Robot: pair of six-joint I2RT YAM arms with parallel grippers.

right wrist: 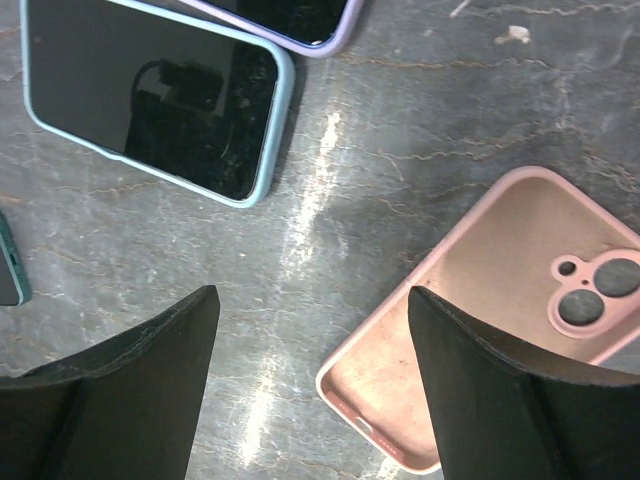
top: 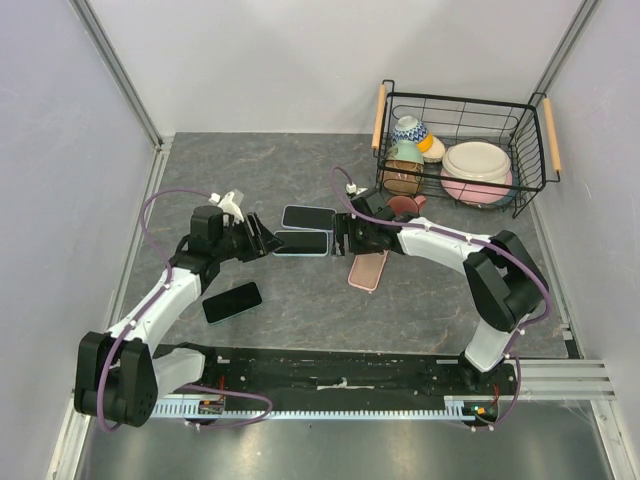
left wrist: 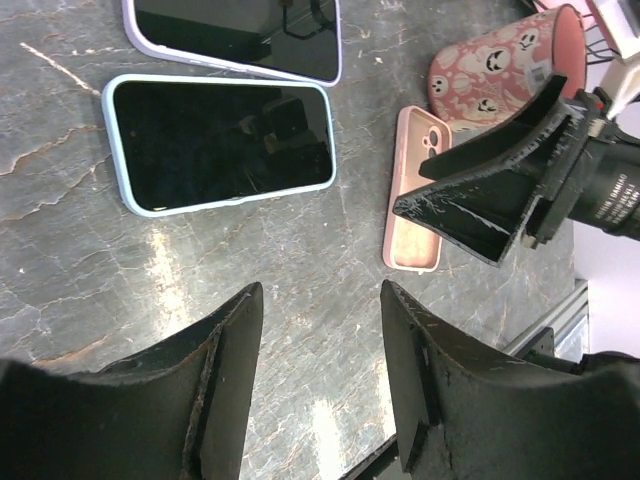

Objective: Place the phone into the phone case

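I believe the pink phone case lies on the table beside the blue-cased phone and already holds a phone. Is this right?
Not quite: the pink phone case is empty. The right wrist view shows its bare inside and camera cutout. It does lie on the table beside the blue-cased phone.

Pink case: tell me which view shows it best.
Right wrist. The pink case fills the frame's lower right, open side up. Its empty inside and camera cutout are plain, though one end is cut off. Top external shows it nearly whole but small. Left wrist shows it narrow and partly hidden.
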